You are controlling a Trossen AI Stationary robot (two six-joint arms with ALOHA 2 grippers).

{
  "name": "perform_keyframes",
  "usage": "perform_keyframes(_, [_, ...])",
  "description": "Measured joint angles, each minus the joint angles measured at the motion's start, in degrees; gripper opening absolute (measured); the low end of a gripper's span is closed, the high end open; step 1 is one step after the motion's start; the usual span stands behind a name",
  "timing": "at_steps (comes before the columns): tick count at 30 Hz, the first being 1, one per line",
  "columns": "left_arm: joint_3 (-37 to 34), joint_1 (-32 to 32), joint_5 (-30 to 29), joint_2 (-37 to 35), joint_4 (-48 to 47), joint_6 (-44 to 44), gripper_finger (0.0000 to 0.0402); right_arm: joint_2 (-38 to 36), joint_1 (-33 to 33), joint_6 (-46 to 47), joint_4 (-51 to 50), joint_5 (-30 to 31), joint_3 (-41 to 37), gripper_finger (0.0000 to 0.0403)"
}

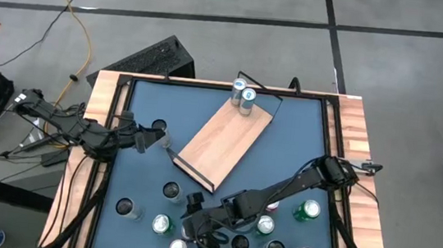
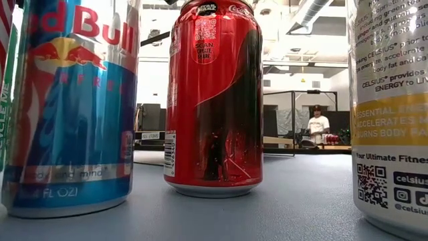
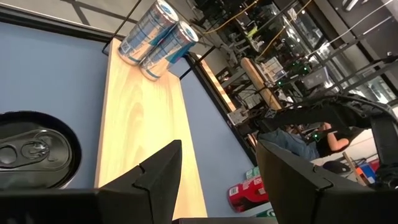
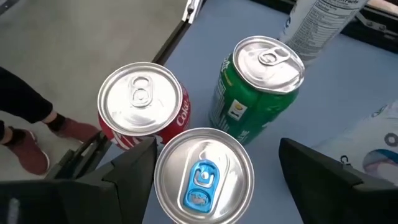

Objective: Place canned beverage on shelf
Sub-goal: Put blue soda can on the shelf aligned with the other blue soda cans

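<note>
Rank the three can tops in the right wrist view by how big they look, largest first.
1. Blue-tab can, the largest, though it sits nearest the camera, between the right gripper's fingers.
2. Coke can top.
3. Green can top, the smallest. Nearness, not true size, may explain the difference.

Blue table [image 1: 302,141] — shelf [image 1: 224,141], loose cans [image 1: 276,229]
</note>
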Motion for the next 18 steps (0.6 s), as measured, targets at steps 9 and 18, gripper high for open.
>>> perform_keyframes(9, [0.0, 0.0, 0.0, 0.0, -0.1, 0.0, 0.0194, 1.5, 0.0, 1.9, -1.8, -2.1, 0.0, 0.0314])
perform_keyframes(18, [0.0, 0.0, -0.1, 0.0, -0.2, 0.0, 0.0194, 1.8, 0.3, 2.8, -2.4, -2.4, 0.0, 0.0242])
